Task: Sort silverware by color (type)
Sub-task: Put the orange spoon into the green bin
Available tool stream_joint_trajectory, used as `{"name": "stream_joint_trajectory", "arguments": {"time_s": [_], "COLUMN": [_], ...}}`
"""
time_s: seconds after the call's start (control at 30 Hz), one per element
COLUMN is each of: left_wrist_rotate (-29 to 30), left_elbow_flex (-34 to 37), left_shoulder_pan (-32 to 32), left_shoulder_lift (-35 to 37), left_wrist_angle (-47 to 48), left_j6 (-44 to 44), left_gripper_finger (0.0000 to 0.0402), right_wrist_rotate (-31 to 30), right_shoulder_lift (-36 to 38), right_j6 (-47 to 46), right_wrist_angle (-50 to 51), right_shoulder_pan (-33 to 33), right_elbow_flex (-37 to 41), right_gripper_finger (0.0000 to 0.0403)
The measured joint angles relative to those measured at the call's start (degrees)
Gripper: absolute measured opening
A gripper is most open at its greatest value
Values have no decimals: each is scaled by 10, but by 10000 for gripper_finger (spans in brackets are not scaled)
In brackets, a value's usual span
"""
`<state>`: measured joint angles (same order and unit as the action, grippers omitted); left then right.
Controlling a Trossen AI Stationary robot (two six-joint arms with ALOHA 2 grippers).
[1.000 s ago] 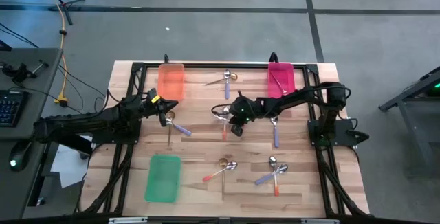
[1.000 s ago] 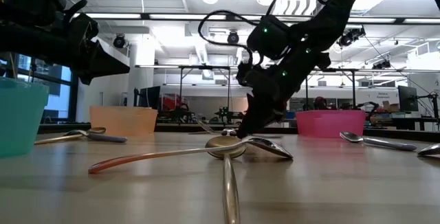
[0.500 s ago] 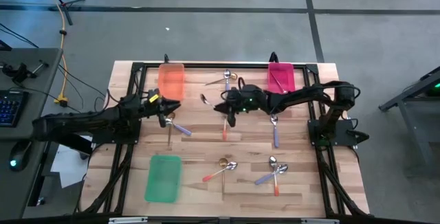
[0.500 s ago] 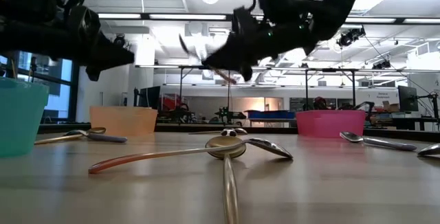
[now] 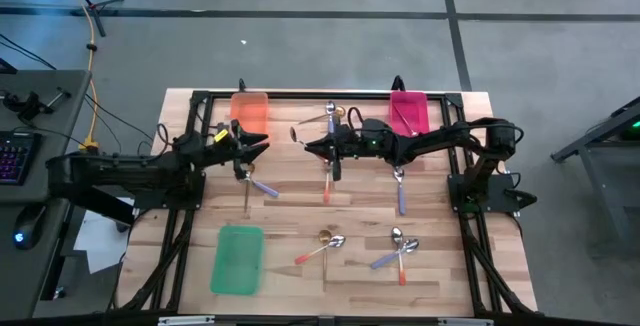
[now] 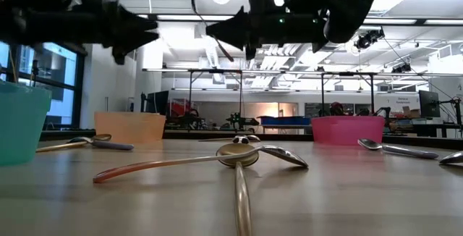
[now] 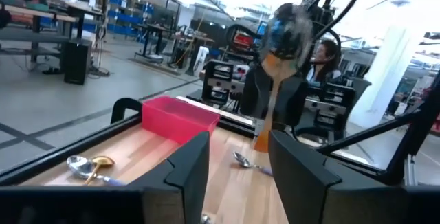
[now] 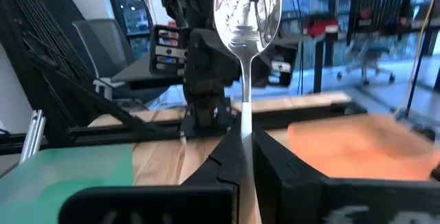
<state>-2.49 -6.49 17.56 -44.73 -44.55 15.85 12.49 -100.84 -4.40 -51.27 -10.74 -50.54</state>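
My right gripper (image 5: 312, 147) is raised over the middle of the table's far half, shut on a spoon (image 8: 247, 7) with a silver bowl and an orange handle (image 7: 265, 121). The bowl sticks out past the fingertips toward my left gripper (image 5: 262, 144). That gripper hovers open a short way to the left, facing the spoon and apart from it, its two fingers spread (image 7: 237, 165). Other spoons lie flat on the wood: a gold and purple pair (image 5: 250, 180), an orange-handled one (image 5: 326, 188), and a purple-handled one (image 5: 401, 196). My right gripper pinches the spoon's handle (image 8: 245, 124) between its two fingers, coming level from the table's right side. The handle slants steeply down across the fingertips and the bowl (image 5: 296, 135) juts out beyond them, tilted upward. The spoon is lifted clear of the table.
An orange tray (image 5: 250, 114) stands far left, a pink tray (image 5: 408, 112) with a spoon in it far right, and a green tray (image 5: 238, 258) near left. More spoons lie by the far edge (image 5: 330, 115) and in two clusters near the front (image 5: 325, 242), (image 5: 400, 249).
My right gripper has lifted the orange-handled spoon off the table's middle, swung up from pointing down to level, and carried it toward the left arm. My left gripper has opened and moved a little toward the right, closer to the spoon.
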Motion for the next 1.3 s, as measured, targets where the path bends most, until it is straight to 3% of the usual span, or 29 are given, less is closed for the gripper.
{"name": "stream_joint_trajectory", "arguments": {"time_s": [0.47,0.73,0.93,1.07,1.23,1.3], "left_wrist_rotate": [-63,-66,-76,-77,-96,-99], "left_elbow_flex": [-175,-199,-220,-227,-228,-228], "left_shoulder_pan": [-9,-27,-28,-28,-25,-25], "left_shoulder_lift": [-221,-280,-302,-306,-303,-301], "left_wrist_angle": [-24,-112,-122,-123,-121,-124], "left_j6": [-70,-71,-71,-86,-90,-83], "left_gripper_finger": [143,143,140,112,24,9], "right_wrist_rotate": [-1,-1,-1,-2,-2,-2], "right_shoulder_lift": [0,0,0,0,0,1], "right_j6": [34,45,49,44,18,14], "right_wrist_angle": [-52,-58,-58,-58,-60,-59], "right_shoulder_pan": [0,0,0,0,-2,-2], "right_elbow_flex": [0,0,0,0,-1,-1], "right_gripper_finger": [0,0,0,1,24,39]}}
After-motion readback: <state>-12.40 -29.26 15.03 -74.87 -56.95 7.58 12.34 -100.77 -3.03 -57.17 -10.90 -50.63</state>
